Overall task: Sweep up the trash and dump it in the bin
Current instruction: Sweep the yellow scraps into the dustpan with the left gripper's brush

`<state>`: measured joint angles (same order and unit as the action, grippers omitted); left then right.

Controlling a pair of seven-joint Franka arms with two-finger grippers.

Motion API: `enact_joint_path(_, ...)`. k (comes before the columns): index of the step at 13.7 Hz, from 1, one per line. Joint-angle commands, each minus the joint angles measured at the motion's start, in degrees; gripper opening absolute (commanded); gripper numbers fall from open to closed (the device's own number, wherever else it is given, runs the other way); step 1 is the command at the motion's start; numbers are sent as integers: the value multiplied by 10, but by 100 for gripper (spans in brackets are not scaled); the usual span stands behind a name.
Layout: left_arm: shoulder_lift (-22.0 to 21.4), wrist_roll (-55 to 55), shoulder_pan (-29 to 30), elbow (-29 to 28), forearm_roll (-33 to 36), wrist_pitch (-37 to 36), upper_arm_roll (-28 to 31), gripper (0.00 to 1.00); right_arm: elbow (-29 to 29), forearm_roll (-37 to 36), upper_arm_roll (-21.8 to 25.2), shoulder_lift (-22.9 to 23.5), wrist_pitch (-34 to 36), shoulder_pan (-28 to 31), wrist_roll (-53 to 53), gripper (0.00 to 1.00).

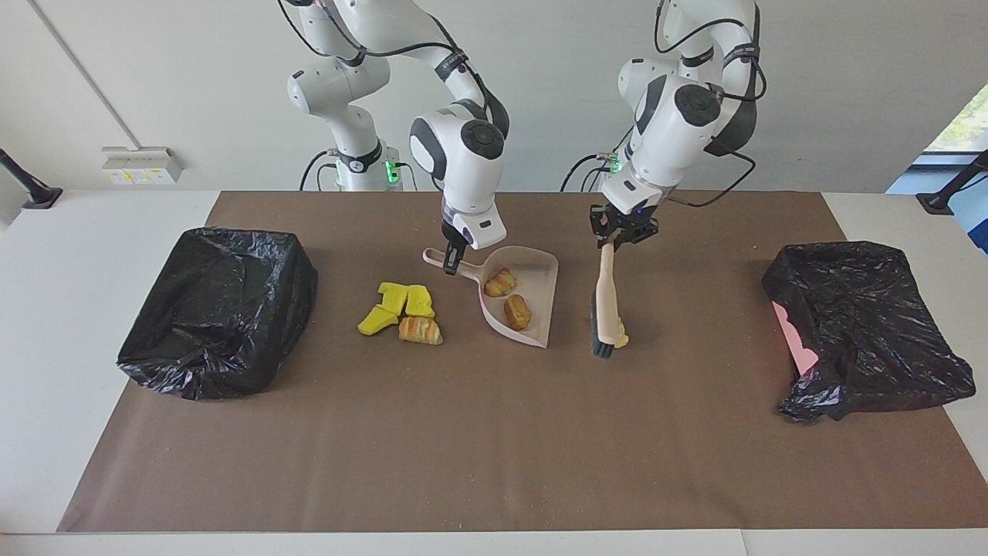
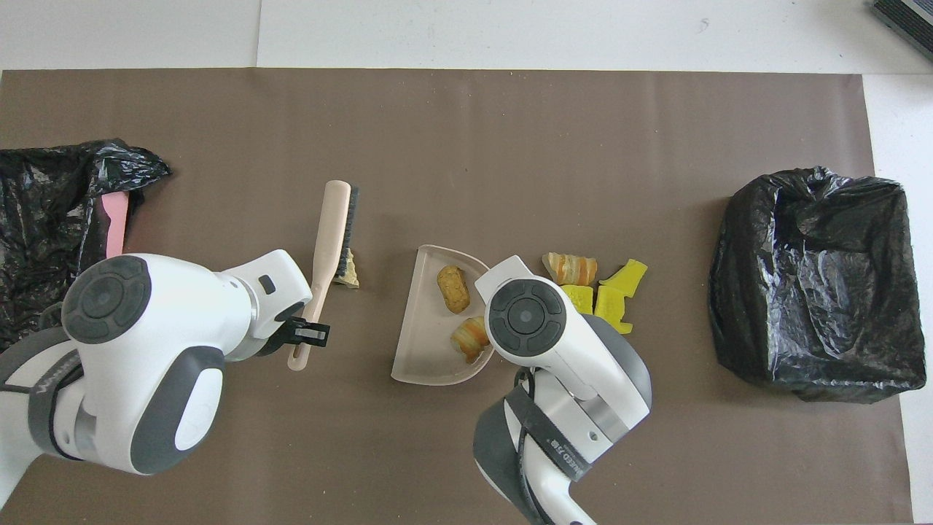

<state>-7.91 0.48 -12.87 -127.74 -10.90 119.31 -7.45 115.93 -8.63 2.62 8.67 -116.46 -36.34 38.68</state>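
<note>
The left tool (image 1: 622, 233) is clamped on the brush (image 1: 607, 305) handle; the brush's long axis runs away from the robots, bristles facing the dustpan (image 1: 540, 274). One pale scrap (image 2: 348, 269) lies under the raised brush, so a sideways stroke toward the right arm's end should push it in. The right tool (image 1: 452, 261) grips the pan's handle. Two pastries (image 1: 509, 296) sit in the pan; four scraps (image 1: 401, 310) lie beside it on the counter (image 1: 494, 432), toward the right arm's bin (image 1: 220, 309).

Brown mat (image 1: 494, 432) covers white table (image 1: 77, 309); wall socket box (image 1: 141, 164) near robots' end.
</note>
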Motion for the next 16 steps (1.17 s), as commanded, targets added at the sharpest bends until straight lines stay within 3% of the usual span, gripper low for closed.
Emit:
enact_joint_path(1, 37, 91, 62, 17, 43, -18, -5, 0, 5, -10, -6, 3, -18, 3, -25, 0)
enact_joint_path(3, 63, 134, 89, 17, 91, -13, -5, 0, 5, -10, -6, 4, -18, 3, -26, 0)
enact_joint_path(7, 71, 170, 93, 0, 92, -22, -10, 0, 10, -10, -7, 6, -20, 3, -26, 0)
enact_joint_path(10, 48, 164, 19, -29, 77, -37, -12, 0, 11, -10, -7, 6, -23, 3, -26, 0)
enact_joint_path(12, 40, 138, -35, -32, 30, -38, -12, 0, 11, -10, -6, 6, -23, 3, -26, 0)
enact_joint_path(16, 32, -21, -143, -26, 17, -36, -12, 0, 13, -10, -6, 5, -23, 3, -26, 0)
